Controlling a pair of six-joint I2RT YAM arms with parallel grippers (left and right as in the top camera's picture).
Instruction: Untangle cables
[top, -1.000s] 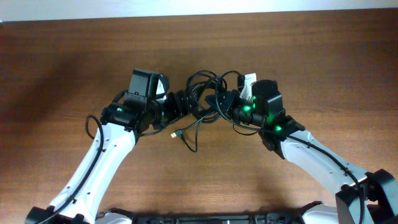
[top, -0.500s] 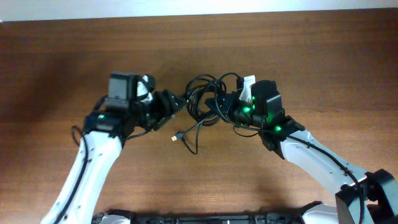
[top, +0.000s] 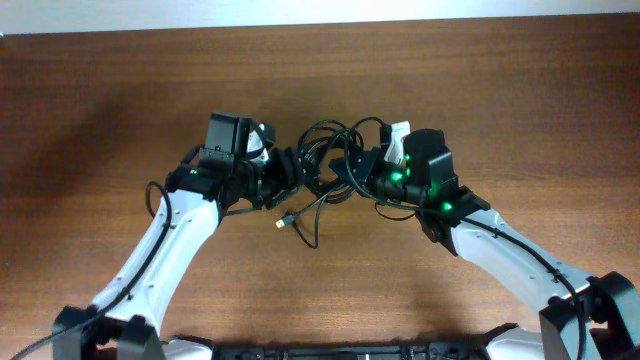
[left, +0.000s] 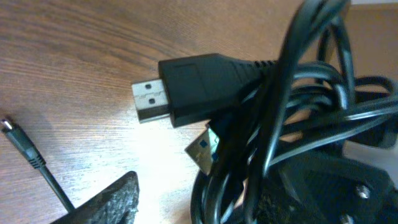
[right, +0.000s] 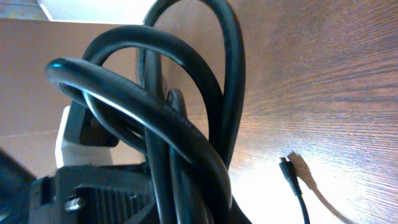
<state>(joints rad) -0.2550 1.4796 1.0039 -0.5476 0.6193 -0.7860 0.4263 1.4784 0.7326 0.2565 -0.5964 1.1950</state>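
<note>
One knot of black cables (top: 322, 160) is seen at mid desk (top: 100, 120), betw. the two sets of jaws. R jaws are clamped shut on it. L jaws are held part-open, w/ the bundle and a USB plug (left: 152, 99) lying betw. them, not pinched.

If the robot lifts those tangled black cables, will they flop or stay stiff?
Probably floppy: the cables curl in loose loops. They'd likely lift as one clump, since the loops cross each other. The USB plug looks hard, so it may dangle and swing.
</note>
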